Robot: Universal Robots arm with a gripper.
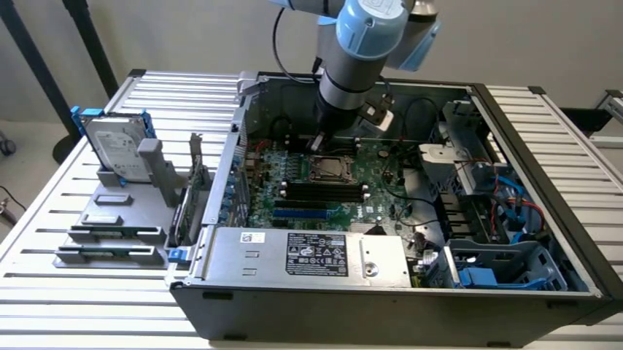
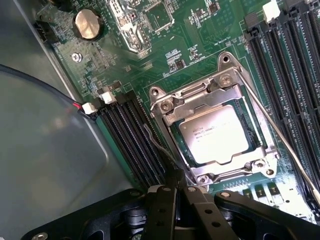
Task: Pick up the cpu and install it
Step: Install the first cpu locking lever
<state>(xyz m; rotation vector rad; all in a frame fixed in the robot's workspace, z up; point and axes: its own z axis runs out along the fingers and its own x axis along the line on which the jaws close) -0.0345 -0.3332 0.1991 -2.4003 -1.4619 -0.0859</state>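
While the cpu [image 2: 216,134] sat in its socket [image 2: 165,106] on the motherboard [image 2: 200,55] inside the open computer case [image 1: 389,310], we recorded the fingers [image 2: 172,189] closed together, gripping nothing.

Gripper [image 1: 317,143] near cpu [image 1: 328,169] on mobo [image 1: 375,162], in open PC case [image 1: 389,310]

Ext. cam: off the arm [image 1: 355,65], high up, angled down on the open pc case [image 1: 389,299] and slatted table [image 1: 574,219]; whole case in shot, mid range. Wrist cam: v. close, facing down onto the motherboard [image 2: 200,45]. The 2 views share the socket [image 1: 329,169] w/ the cpu [image 2: 215,134] in it, plus the black ram slots [image 1: 322,191] beside.
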